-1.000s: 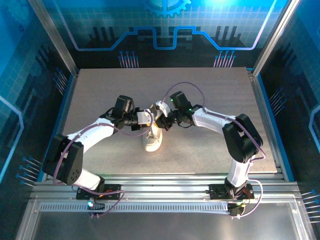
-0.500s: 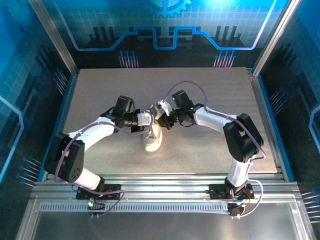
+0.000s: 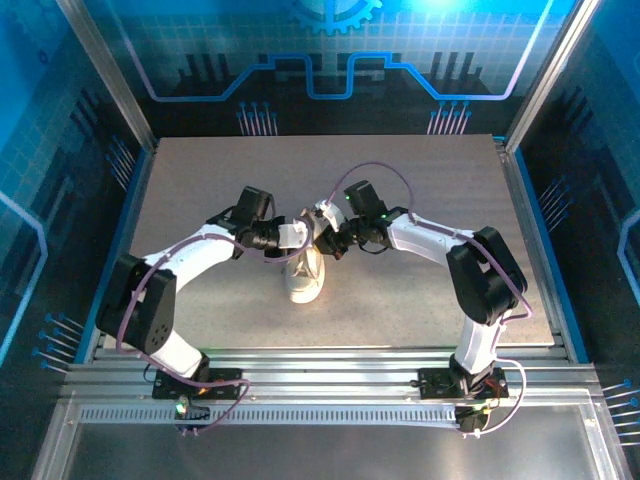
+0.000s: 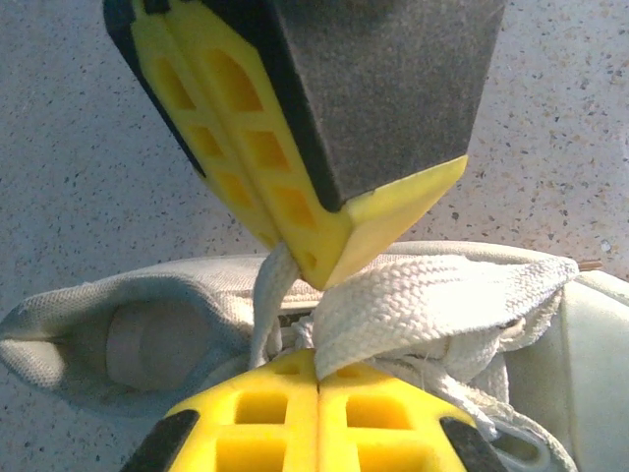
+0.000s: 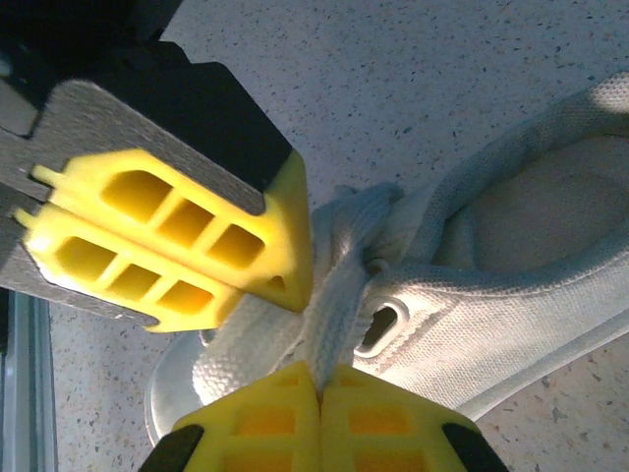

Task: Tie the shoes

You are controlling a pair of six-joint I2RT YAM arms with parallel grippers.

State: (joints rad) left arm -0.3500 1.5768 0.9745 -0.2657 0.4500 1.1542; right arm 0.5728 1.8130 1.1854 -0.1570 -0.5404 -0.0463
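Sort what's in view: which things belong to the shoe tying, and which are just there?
In the job: white sneaker, its laces, left tool and right tool, both shut on the laces.
Just there: table, blue enclosure wall, aluminium rails in front.

In the top view, the white left arm (image 3: 190, 262) rises from the lower left and the white right arm (image 3: 440, 240) from the lower right. Both have their elbows bent outward and their wrists turned toward mid-frame. The left end effector (image 3: 297, 233) and right end effector (image 3: 322, 228) meet tip to tip, just apart. Each has its 2 yellow fingers (image 4: 265, 413) pressed flat together, pinching a pale flat lace (image 4: 432, 295).
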